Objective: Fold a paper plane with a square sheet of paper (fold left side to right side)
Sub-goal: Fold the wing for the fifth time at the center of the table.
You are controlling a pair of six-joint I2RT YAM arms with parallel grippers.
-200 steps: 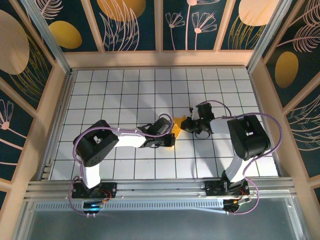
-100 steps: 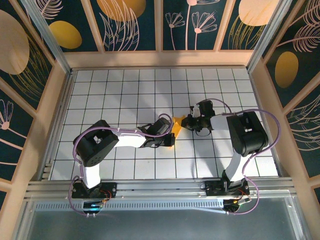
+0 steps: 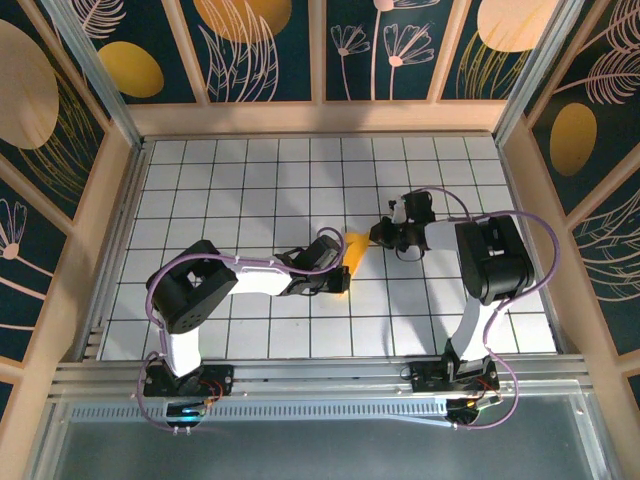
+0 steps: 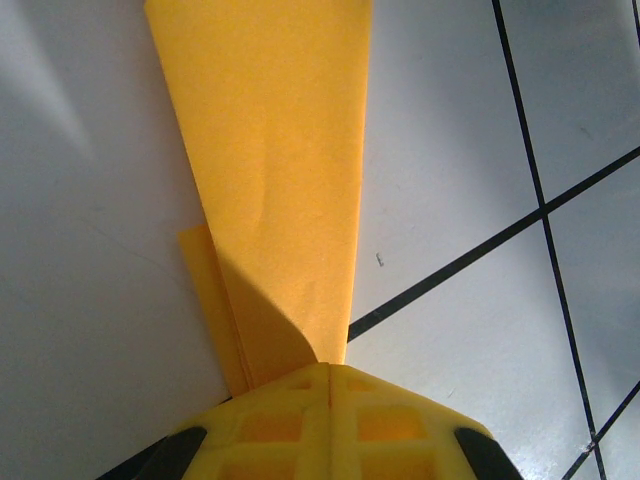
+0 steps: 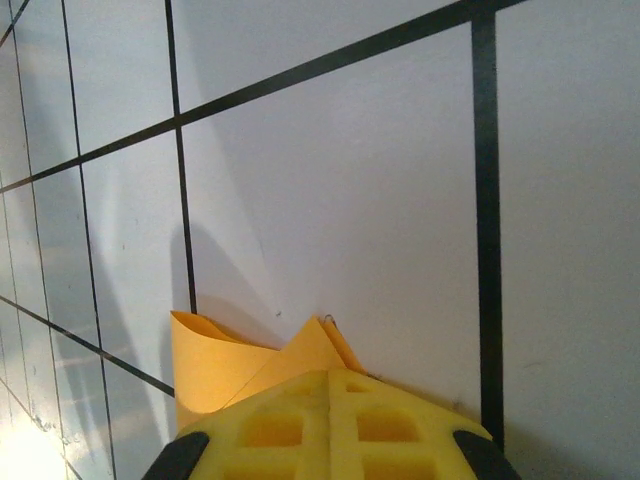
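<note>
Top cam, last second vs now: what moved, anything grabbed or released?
The right gripper, shut on one end of the folded orange-yellow paper sheet, drifted slightly toward the far side as its wrist swung outward. The paper showing beside it looks narrower. Nothing was released. The left gripper stayed put, shut on the paper's other end.

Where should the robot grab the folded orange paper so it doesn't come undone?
Probably at the narrow end of the paper plane, where the folded layers stack together. It lies nearly flat on the table, so come in low from the near side, along its length, where the left gripper sits. The wide end looks floppier, its edge curling up by the right gripper.
</note>
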